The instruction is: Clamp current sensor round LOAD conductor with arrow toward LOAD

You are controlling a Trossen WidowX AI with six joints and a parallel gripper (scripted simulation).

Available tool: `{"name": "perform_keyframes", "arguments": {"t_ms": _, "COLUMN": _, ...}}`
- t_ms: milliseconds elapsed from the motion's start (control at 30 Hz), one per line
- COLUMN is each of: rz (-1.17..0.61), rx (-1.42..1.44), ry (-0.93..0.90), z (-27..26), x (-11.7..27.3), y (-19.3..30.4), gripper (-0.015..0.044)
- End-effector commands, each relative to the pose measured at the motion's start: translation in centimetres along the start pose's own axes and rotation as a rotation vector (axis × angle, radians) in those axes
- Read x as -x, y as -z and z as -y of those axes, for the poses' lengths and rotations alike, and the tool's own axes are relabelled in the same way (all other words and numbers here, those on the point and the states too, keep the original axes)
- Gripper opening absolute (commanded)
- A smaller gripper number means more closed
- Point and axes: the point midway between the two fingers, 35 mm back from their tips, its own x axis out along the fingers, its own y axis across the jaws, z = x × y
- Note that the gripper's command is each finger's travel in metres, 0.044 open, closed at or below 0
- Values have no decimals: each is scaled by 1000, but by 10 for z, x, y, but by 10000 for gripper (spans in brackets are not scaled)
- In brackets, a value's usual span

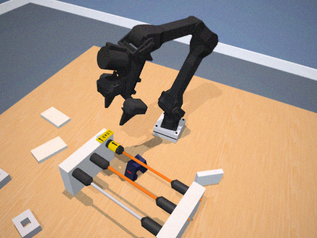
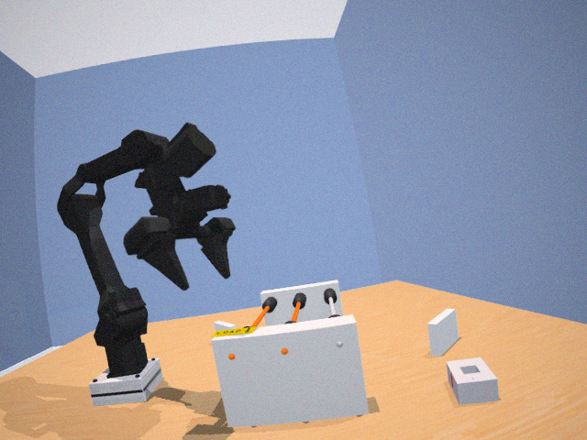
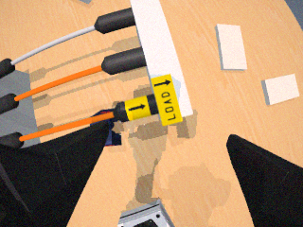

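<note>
The dark blue split-core sensor (image 1: 132,167) (image 3: 115,137) stands open on the table below the orange conductors, a red mark on its side. In the wrist view a conductor and a finger partly hide it; in the exterior view it is hidden. The LOAD conductor (image 1: 156,172) (image 2: 261,316) (image 3: 57,130) is the orange one nearest the arm's base, with a yellow arrow sleeve. The yellow LOAD marker (image 1: 104,136) (image 2: 233,331) (image 3: 166,99) lies on the end block. My gripper (image 1: 113,115) (image 2: 206,282) (image 3: 169,134) is open and empty, above the table on the arm-base side of the LOAD end.
A second orange conductor (image 1: 132,182) and a white one (image 1: 115,200) run alongside, between two white end blocks (image 1: 81,154) (image 1: 184,207). White flat blocks (image 1: 55,117) (image 1: 49,149), a small upright block (image 1: 209,177) and a hollow square block (image 1: 19,219) lie around the frame.
</note>
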Motion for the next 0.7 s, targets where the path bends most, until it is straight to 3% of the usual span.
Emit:
{"name": "perform_keyframes", "arguments": {"t_ms": 0, "rz": 0, "rx": -1, "ry": 1, "z": -1, "x": 0, "y": 0, "gripper": 414}}
{"name": "perform_keyframes", "arguments": {"t_ms": 133, "rz": -44, "rx": 54, "ry": -33, "z": -33, "x": -22, "y": 14, "gripper": 324}}
{"name": "perform_keyframes", "arguments": {"t_ms": 367, "rz": -130, "rx": 181, "ry": -73, "z": -92, "x": -58, "y": 63, "gripper": 324}}
{"name": "perform_keyframes", "arguments": {"t_ms": 667, "rz": -137, "rx": 194, "ry": -75, "z": -97, "x": -65, "y": 69, "gripper": 324}}
